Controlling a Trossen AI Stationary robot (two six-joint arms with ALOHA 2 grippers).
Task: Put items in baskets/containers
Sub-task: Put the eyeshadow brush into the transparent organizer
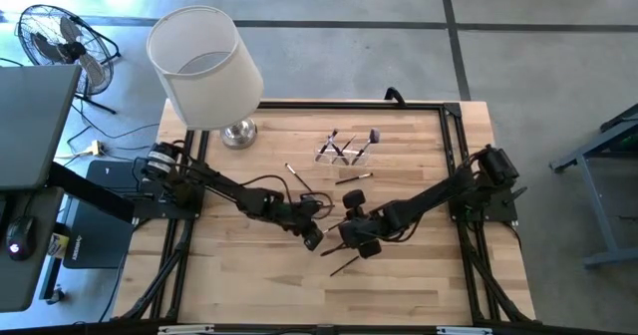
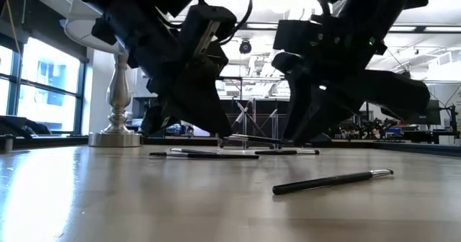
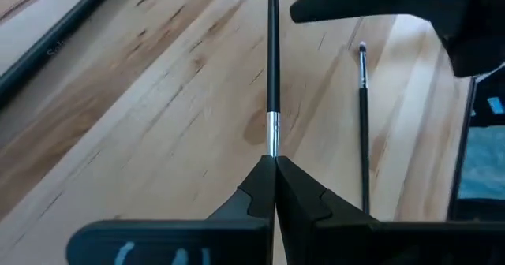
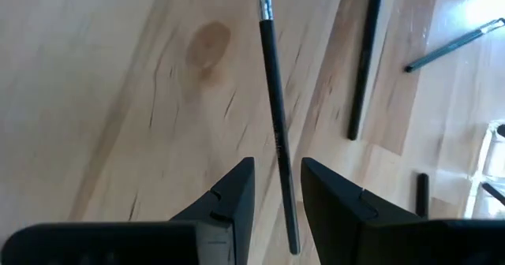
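The two arms met low over the middle of the wooden tabletop point(image 1: 249, 275). The left claw point(image 1: 312, 237) sat at about the centre, its fingers point(image 3: 252, 194) pressed together on a slim makeup brush point(image 3: 272, 76), gripping it at the silver ferrule so the dark handle ran straight out ahead of the fingertips. Just beside it, at its 3 o'clock in the high view, the right claw point(image 1: 361, 243) hovered low with its fingers point(image 4: 233, 190) parted, straddling the same or a similar thin brush handle point(image 4: 276, 131); I cannot tell from the wrist view whether the pads touched it.

A second brush point(image 4: 363, 60) lay flat on the wood just beside that handle, roughly parallel to it. Another loose brush point(image 1: 344, 266) lay at the claws' 6 o'clock, nearest the front edge, seen in the low view as a dark stick with a pale tip point(image 2: 333, 181). More brushes lay scattered at 12 o'clock from the claws, one near the centre point(image 1: 296, 174) and one a little right of it point(image 1: 356, 178).

The clear holder point(image 1: 346, 148) stood toward the far edge at 12 o'clock, well apart from both claws, with a few brushes leaning in it. A table lamp with a white shade point(image 1: 204, 66) stood at the tabletop's 10 o'clock corner, its silver base point(image 2: 116, 137) resting on the wood.
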